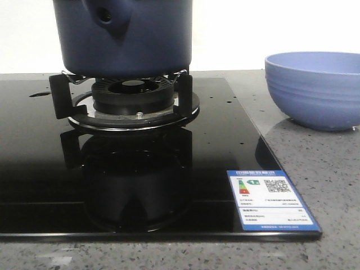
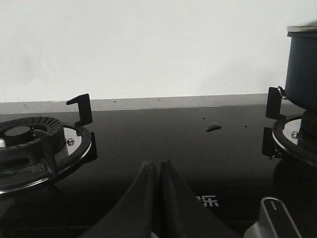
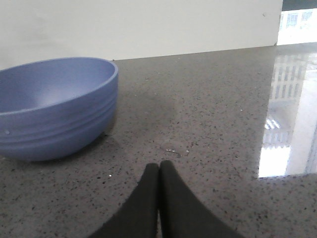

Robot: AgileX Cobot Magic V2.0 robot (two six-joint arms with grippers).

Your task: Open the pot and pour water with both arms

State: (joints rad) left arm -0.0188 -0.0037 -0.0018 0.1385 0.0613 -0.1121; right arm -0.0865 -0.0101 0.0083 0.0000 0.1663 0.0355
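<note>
The dark navy pot (image 1: 126, 36) stands on the burner's black supports (image 1: 132, 95), its side stub with a round hole (image 1: 106, 15) facing me; its top is cut off by the front view. It also shows in the left wrist view (image 2: 302, 67), far to one side. My left gripper (image 2: 158, 166) is shut and empty, low over the black glass hob (image 2: 163, 134), apart from the pot. My right gripper (image 3: 159, 166) is shut and empty, just above the grey speckled counter (image 3: 213, 114), beside the bowl. Neither gripper shows in the front view.
A periwinkle ribbed bowl (image 1: 315, 87) stands on the counter right of the hob, and shows in the right wrist view (image 3: 52, 111). A second burner (image 2: 34, 144) lies left of the pot. A blue-white energy label (image 1: 271, 201) sticks on the hob's front right corner. A hob knob (image 2: 277, 218) is near the left gripper.
</note>
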